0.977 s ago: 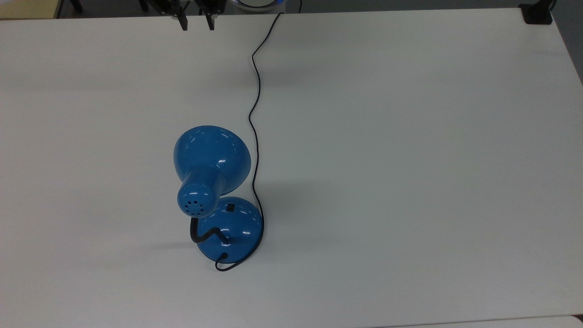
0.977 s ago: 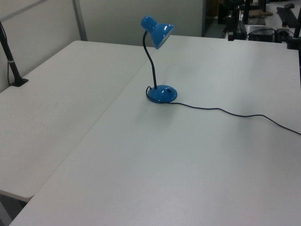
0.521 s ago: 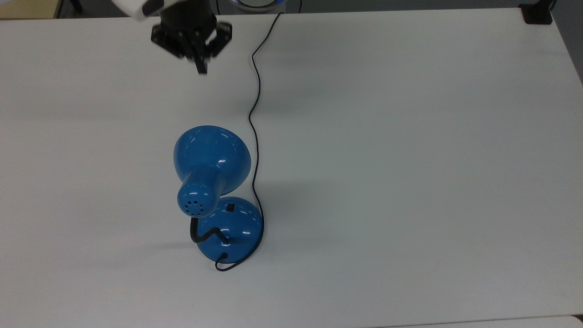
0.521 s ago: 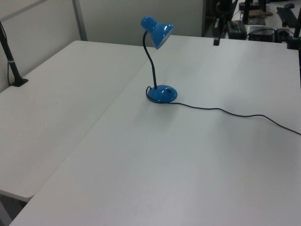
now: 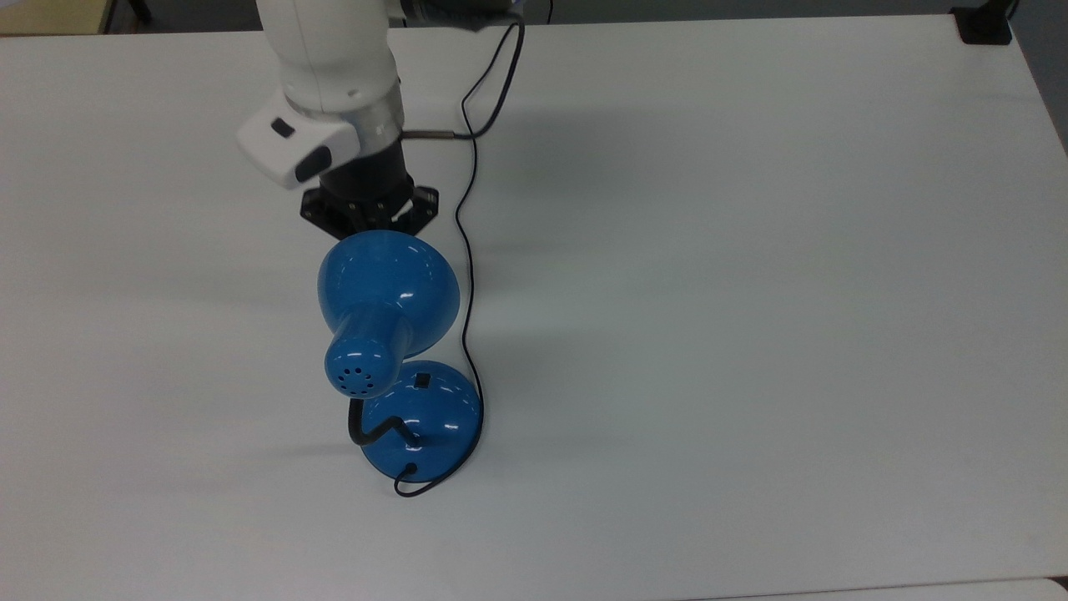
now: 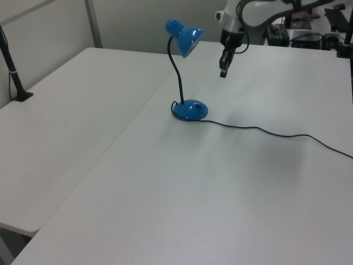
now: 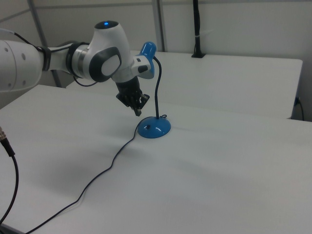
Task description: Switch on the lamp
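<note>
Gripper (image 6: 223,73) hanging in the air, fingers pressed together on nothing, level with the lamp's neck and well above the white table (image 5: 751,292). Just beside it, to the left view's left, blue lamp (image 6: 186,72) upright mid-table, shade tilted down. Black cord (image 7: 105,170) trailing from the base across the table.

A white table (image 5: 751,250) carries the blue lamp (image 5: 421,413) and its cord (image 5: 467,250).

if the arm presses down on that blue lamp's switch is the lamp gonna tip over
Probably not: the glossy blue desk lamp stands on a wide domed base, and the small black switch sits on that base. A sideways nudge to its high shade might rock it.
</note>
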`<state>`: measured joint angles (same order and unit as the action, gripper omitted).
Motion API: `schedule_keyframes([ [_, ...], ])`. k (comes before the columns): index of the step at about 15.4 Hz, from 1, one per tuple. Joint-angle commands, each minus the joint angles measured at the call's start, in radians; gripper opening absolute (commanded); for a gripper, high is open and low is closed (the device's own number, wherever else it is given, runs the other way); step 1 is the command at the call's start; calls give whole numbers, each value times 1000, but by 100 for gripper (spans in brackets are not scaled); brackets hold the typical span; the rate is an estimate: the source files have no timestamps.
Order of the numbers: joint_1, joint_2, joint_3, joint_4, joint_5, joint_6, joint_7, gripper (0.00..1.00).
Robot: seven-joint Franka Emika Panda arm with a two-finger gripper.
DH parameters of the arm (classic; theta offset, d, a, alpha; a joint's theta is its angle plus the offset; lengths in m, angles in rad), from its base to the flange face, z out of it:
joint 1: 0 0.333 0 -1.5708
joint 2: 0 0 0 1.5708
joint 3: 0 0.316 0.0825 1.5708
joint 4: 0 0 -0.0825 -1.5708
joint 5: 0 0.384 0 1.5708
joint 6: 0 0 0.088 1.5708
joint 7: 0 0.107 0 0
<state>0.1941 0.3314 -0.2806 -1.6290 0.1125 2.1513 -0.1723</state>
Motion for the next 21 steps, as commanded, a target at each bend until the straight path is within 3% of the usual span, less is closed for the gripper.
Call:
schedule_keyframes([
  [1,34,63,-6,5,27,122,-12,0],
  [11,64,212,-5,8,26,419,86,0],
  [21,64,247,-5,6,19,456,76,0],
])
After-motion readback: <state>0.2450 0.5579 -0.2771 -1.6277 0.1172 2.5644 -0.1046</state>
